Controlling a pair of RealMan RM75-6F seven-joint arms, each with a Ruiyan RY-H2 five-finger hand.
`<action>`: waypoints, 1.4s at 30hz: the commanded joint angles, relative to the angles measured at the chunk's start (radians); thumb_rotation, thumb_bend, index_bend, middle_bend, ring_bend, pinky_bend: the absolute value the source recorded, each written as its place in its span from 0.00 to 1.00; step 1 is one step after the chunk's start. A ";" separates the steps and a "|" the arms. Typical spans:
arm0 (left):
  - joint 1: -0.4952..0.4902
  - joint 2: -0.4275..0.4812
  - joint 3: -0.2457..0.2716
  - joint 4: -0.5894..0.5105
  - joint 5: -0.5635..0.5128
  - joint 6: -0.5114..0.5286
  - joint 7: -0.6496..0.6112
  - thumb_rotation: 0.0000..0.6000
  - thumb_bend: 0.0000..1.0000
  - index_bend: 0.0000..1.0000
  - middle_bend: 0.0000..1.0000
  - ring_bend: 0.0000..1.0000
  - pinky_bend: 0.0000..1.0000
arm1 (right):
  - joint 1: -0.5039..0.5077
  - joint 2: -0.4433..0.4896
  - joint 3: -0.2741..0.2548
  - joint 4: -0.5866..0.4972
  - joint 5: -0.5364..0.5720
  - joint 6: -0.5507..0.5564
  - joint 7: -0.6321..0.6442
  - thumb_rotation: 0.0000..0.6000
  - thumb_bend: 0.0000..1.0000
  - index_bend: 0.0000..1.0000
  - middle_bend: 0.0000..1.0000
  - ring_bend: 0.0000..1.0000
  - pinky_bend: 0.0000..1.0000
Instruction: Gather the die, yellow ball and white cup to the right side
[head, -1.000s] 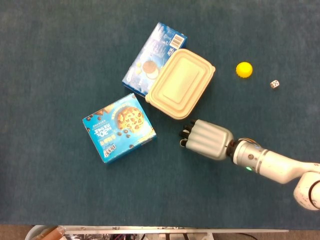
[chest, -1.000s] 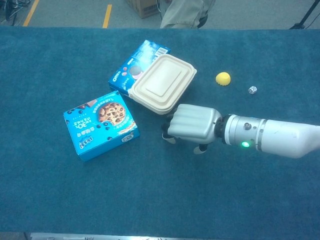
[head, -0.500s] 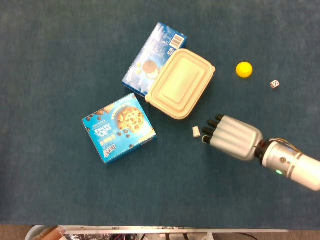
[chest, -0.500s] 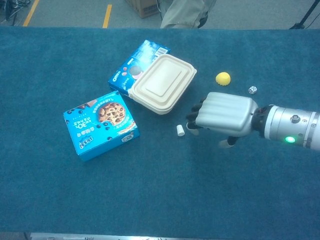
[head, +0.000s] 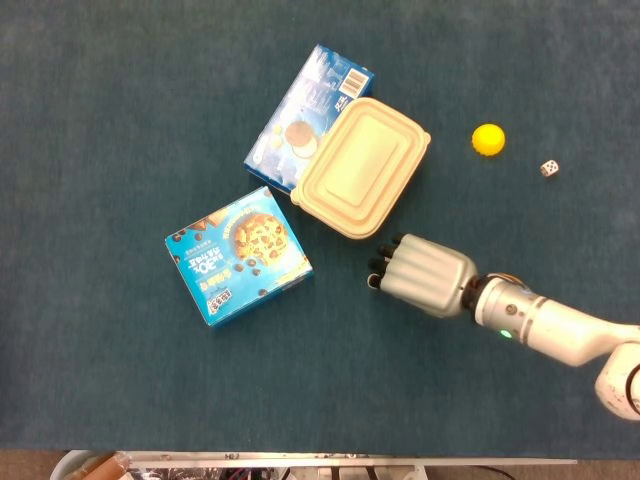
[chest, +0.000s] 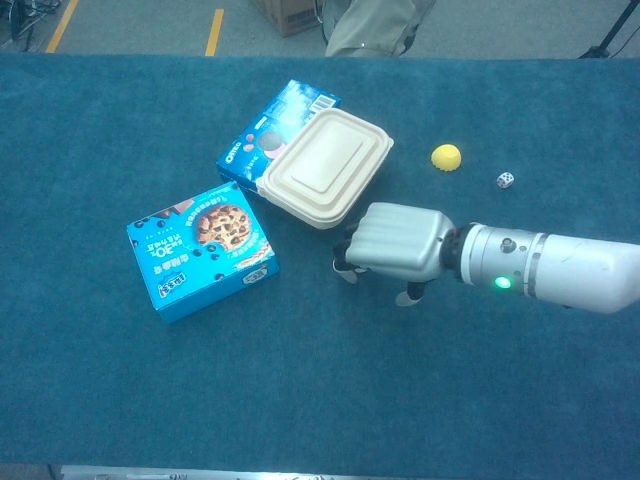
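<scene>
Now the right robot hand (head: 422, 276) has swung back toward the beige lidded container (head: 360, 167), sitting palm-down just below that container's near corner, exactly over the spot where the small white cup stood exposed half a second ago. The cup is hidden under the palm in both views, so whether the fingers (chest: 343, 265) are curled around it or merely covering it cannot be told; the dark fingertips point down toward the desk (head: 120, 380) at the hand's container-side edge. The yellow ball (head: 488, 139) and the die (head: 548, 168) lie well to the right of the container, the die just beyond the ball, both apparently in place already. My reading is that this is a second try at the cup, the one item left to bring rightward. The left hand is in neither view.
</scene>
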 joint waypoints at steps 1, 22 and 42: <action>0.001 0.000 0.000 0.000 0.001 0.001 0.000 0.83 0.29 0.33 0.38 0.33 0.18 | 0.001 -0.003 -0.003 0.004 0.008 -0.003 -0.007 1.00 0.11 0.40 0.34 0.29 0.39; -0.012 -0.017 -0.003 0.012 0.000 -0.021 -0.004 0.83 0.29 0.33 0.38 0.33 0.18 | -0.097 0.236 -0.073 -0.113 -0.111 0.163 0.096 1.00 0.11 0.39 0.35 0.42 0.40; 0.011 -0.007 0.007 0.016 0.008 0.007 -0.017 0.83 0.29 0.33 0.38 0.33 0.18 | -0.055 0.080 -0.029 0.008 0.014 0.031 0.021 1.00 0.11 0.39 0.35 0.34 0.40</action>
